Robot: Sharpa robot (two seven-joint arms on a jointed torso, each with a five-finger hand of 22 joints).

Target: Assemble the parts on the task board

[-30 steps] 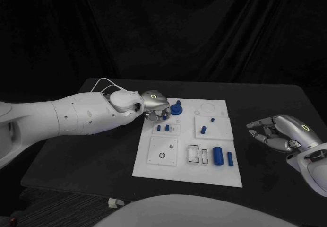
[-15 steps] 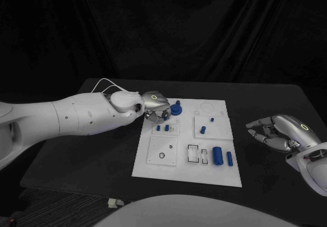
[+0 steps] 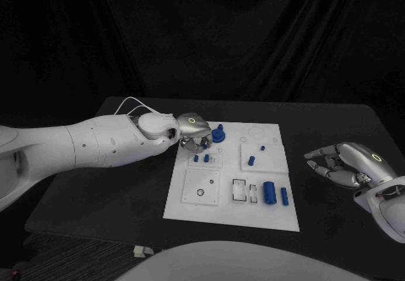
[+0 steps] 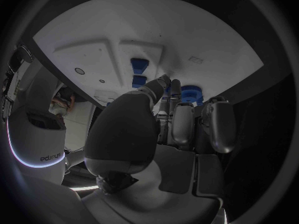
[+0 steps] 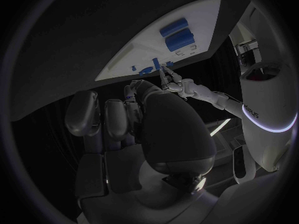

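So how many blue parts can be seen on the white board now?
9: gear beside the left hand, small part behind it, one at the left fingertips, two pegs, two small pieces, two cylinders. The hand may hide others.

We see a black table point(image 3: 126, 187) carrying the white task board point(image 3: 261, 216), which lies flat near its middle with its long sides running away from us. The board's near edge stops short of the table's near edge, and bare black surface borders it on both sides. Below the table's near edge, small pale bits point(image 3: 141, 250) lie too small to identify.
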